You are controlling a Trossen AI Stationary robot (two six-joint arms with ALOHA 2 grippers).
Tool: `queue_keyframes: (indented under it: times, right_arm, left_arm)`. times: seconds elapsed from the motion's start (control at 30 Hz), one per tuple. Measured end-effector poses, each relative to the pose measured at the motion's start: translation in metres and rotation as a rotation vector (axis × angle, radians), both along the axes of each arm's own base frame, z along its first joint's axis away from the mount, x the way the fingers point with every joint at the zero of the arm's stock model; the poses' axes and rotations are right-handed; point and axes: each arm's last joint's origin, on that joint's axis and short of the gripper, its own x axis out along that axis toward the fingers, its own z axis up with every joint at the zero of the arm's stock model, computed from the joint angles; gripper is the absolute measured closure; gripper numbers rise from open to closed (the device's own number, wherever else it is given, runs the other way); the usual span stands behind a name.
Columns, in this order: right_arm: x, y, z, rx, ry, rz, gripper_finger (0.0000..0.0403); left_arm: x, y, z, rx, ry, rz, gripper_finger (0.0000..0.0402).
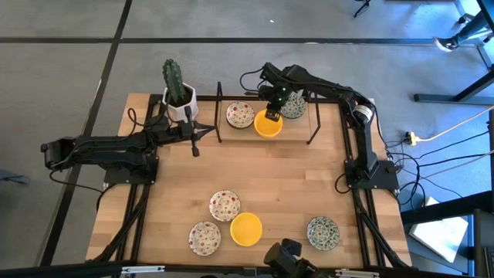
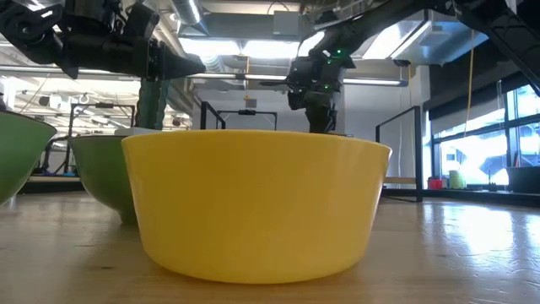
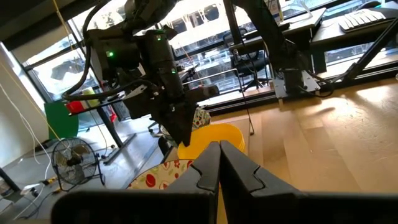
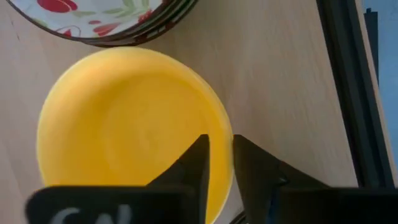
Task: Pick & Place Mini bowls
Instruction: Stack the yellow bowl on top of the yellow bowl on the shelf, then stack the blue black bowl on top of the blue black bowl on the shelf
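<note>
Cactus pot point(image 1: 179, 100) (white) beside rack point(image 1: 266, 116); bowls nearby.

You get even, bright overhead light on the bench point(image 1: 293, 177), with soft shadows. At table height, ceiling lights point(image 2: 253, 46) and windows point(image 2: 498, 143) glare, and the near yellow bowl point(image 2: 253, 207) looks slightly soft.

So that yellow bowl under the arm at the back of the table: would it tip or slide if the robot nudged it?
The yellow bowl is wide, shallow and sits flat, so it probably slides rather than tips. Its smooth rim, which the right gripper straddles with a narrow gap, may slip in a light pinch. It looks rigid and likely light.
</note>
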Motion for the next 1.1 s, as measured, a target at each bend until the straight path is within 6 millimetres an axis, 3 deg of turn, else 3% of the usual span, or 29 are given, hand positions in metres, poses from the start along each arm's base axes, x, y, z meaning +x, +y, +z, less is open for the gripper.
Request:
queue_keyframes:
  times: [0.27, 0.4, 0.53, 0.67, 0.77, 0.97, 1.1]
  right_arm:
    - [-0.005, 0.004, 0.011, 0.022, -0.001, -0.015, 0.0293]
    - [-0.006, 0.009, 0.043, 0.061, -0.135, 0.035, 0.0289]
    - [-0.003, 0.022, 0.093, 0.098, -0.487, 0.211, 0.0288]
    - [0.002, 0.054, 0.141, 0.03, -0.774, 0.388, 0.0295]
    - [0.0, 0.086, 0.16, 0.031, -0.833, 0.501, 0.0312]
    - [-0.035, 0.136, 0.184, 0.04, -0.811, 0.666, 0.0384]
    - [-0.044, 0.16, 0.175, 0.016, -0.871, 0.7, 0.0394]
  left_arm:
    - [0.0, 0.0, 0.0, -0.008, -0.001, -0.001, 0.0398]
    - [0.0, 0.0, -0.002, -0.016, 0.016, -0.003, 0.0398]
    - [0.0, 0.0, -0.002, -0.017, 0.019, -0.003, 0.0398]
    - [0.0, 0.0, -0.002, 0.001, 0.023, -0.002, 0.0398]
    - [0.0, 0.0, -0.002, 0.006, 0.026, -0.001, 0.0398]
    - [0.0, 0.0, -0.009, -0.02, 0.093, -0.001, 0.0398]
    - [-0.001, 0.0, -0.012, -0.015, 0.12, 0.0, 0.0398]
